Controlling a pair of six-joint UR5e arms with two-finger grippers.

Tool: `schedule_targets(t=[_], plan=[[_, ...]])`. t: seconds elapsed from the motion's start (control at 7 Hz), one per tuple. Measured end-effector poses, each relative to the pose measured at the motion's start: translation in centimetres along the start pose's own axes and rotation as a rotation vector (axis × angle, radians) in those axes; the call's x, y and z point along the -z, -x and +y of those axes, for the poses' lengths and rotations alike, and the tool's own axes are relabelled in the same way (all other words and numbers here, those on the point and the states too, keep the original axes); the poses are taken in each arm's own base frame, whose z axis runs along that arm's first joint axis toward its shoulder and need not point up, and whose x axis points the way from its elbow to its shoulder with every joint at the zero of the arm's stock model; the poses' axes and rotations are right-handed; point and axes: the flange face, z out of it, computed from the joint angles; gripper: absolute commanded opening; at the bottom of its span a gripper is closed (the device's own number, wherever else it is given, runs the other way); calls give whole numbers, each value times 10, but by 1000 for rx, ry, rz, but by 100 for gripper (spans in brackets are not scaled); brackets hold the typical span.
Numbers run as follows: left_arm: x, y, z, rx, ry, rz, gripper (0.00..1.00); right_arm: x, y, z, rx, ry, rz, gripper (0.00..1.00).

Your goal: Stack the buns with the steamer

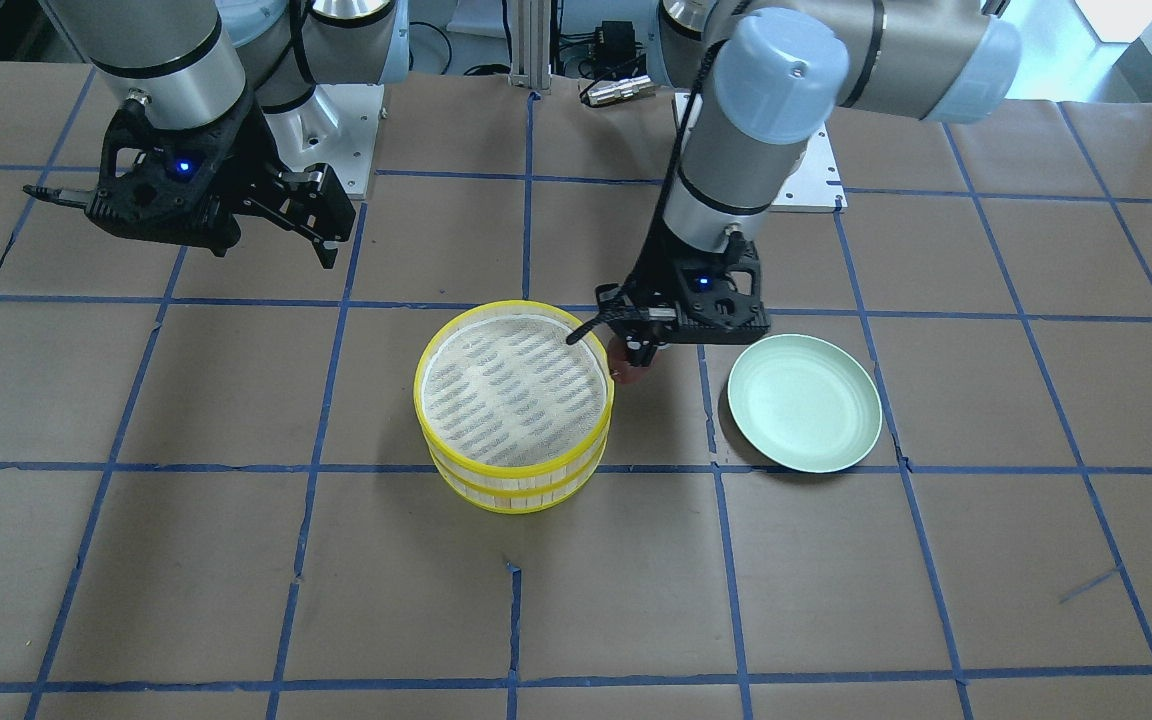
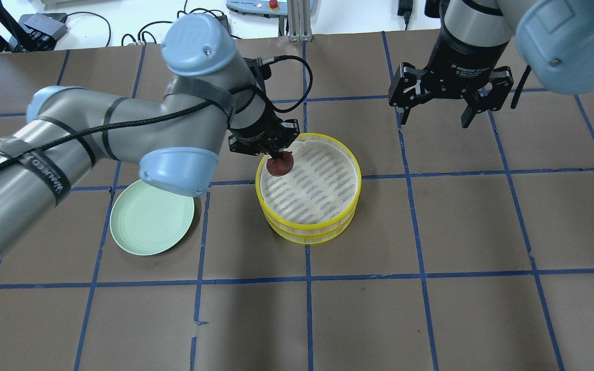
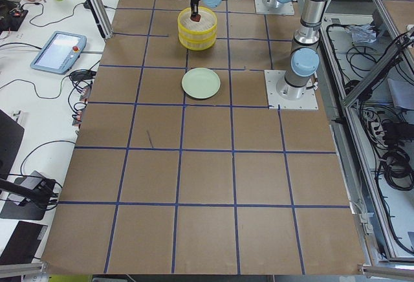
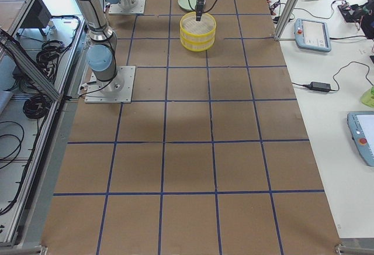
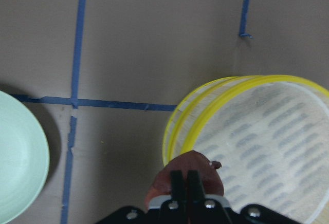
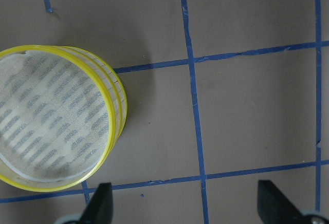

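The yellow-rimmed steamer (image 2: 309, 191) is two stacked tiers with a white patterned liner on top; it also shows in the front view (image 1: 513, 400) and both wrist views (image 5: 257, 142) (image 6: 56, 131). My left gripper (image 2: 280, 157) is shut on the dark reddish-brown bun (image 2: 280, 166) and holds it over the steamer's rim on the plate side; the bun shows in the left wrist view (image 5: 187, 175) and the front view (image 1: 628, 372). The white bun is hidden. The pale green plate (image 2: 151, 217) is empty. My right gripper (image 2: 433, 121) is open and empty, high and apart from the steamer.
The table is brown paper with blue tape grid lines. The plate (image 1: 804, 402) lies beside the steamer on my left. Cables and a mounting post stand at the table's far edge (image 2: 297, 20). Tablets and an operator's hand show at the side tables (image 3: 58, 49).
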Motion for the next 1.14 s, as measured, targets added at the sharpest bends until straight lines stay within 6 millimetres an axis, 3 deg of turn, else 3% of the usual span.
schedule_targets(t=[0.29, 0.71, 0.86, 1.14], plan=[[-20, -16, 1, 12, -8, 6, 100, 0, 0, 1, 1, 2, 2, 100], [-11, -9, -6, -44, -40, -13, 100, 1, 0, 1, 2, -3, 14, 100], [-1, 14, -21, -120, -65, -64, 100, 2, 1, 2, 3, -5, 10, 100], [44, 91, -49, -176, -36, -139, 100, 2, 4, 3, 6, -4, 4, 100]])
